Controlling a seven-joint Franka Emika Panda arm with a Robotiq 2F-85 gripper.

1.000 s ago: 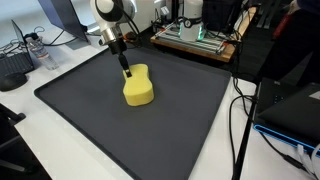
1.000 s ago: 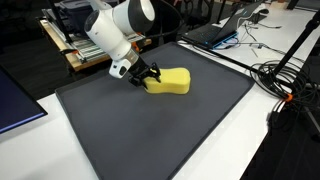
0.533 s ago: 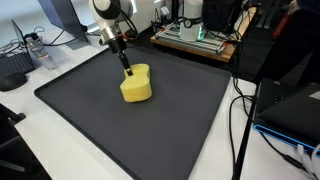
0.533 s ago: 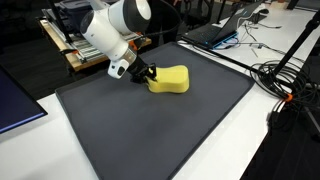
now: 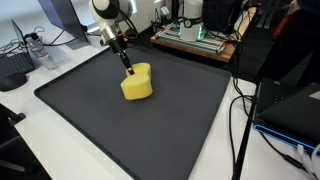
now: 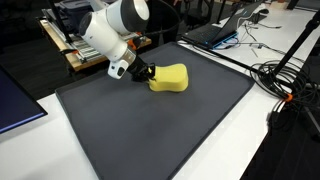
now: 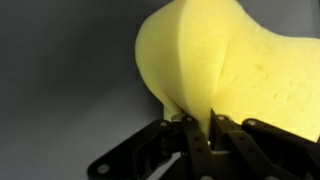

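Note:
A yellow foam sponge (image 5: pixel 137 83) lies on the dark mat (image 5: pixel 120 130) in both exterior views, shown again as the sponge (image 6: pixel 168 78). My gripper (image 5: pixel 128 69) comes down on its far end, seen as the gripper (image 6: pixel 146 73) at the sponge's left end. In the wrist view the sponge (image 7: pixel 225 60) fills the top. The gripper (image 7: pixel 200 128) pinches a thin edge of the foam between its black fingers (image 7: pixel 221 133), the foam squeezed narrow there. The jaws stand nearly together, shut on the sponge.
A white table (image 5: pixel 40 150) bears the mat (image 6: pixel 170 130). At the back stand a wooden tray with electronics (image 5: pixel 195 42) and a laptop (image 6: pixel 215 32). Cables (image 6: pixel 285 80) lie along the right side. A blue panel (image 6: pixel 15 105) sits at the left.
The jaws have closed on the sponge's edge, squeezing it. The sponge has shifted slightly on the mat; the arm has barely moved.

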